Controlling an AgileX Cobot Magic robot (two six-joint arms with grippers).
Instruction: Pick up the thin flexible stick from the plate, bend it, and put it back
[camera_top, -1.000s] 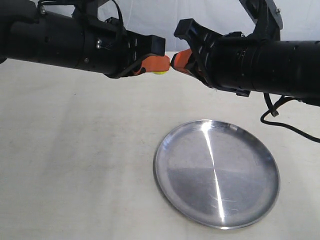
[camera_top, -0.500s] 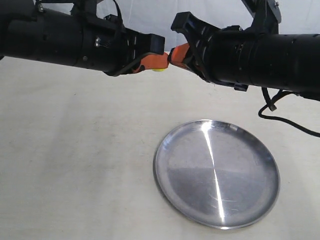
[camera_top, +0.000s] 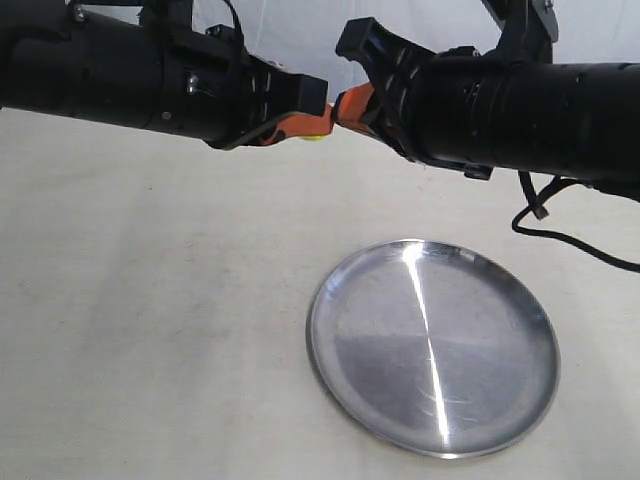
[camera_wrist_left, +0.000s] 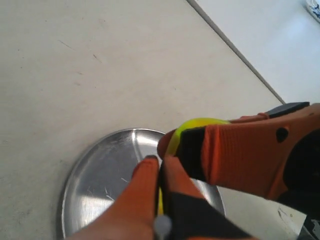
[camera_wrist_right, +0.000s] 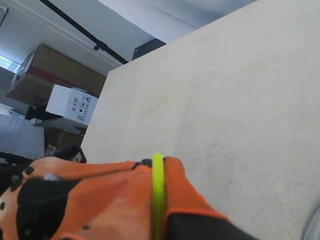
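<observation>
Two arms: both black arms are raised above the table (camera_top: 150, 300), coming in from opposite sides and meeting tip to tip up behind the plate.
Left gripper (camera_top: 300, 124): its orange fingers are pressed together on the stick, the yellow-green strip running down the seam between them in the left wrist view (camera_wrist_left: 159, 175).
Right gripper (camera_top: 350, 106): likewise closed on the stick; the right wrist view (camera_wrist_right: 158, 170) has the strip pinched tight between two orange pads with no gap on either side.
Gap between grippers: almost none, the orange tips are just about touching.
Stick (camera_top: 317, 138): thin, yellow-green, held in the air by both grippers and well clear of the plate. From the exterior view only a small bright nub peeks out under the left fingertips. In the left wrist view it arcs in a curve (camera_wrist_left: 192, 123) over the right gripper's fingers; in the right wrist view it is a straight narrow band (camera_wrist_right: 158, 195).
Plate (camera_top: 380, 345): round, shiny silver, lying flat on the table below and in front of the grippers, with a bright streak of glare across it. Nothing lies on it.
Table: pale, matte, cream-coloured surface.
Cable (camera_top: 560, 243): a black lead hangs in a loop under the right arm.
Background: a brown cardboard box (camera_wrist_right: 37, 75) and a white box (camera_wrist_right: 70, 105) stand beyond the table edge in the right wrist view.
</observation>
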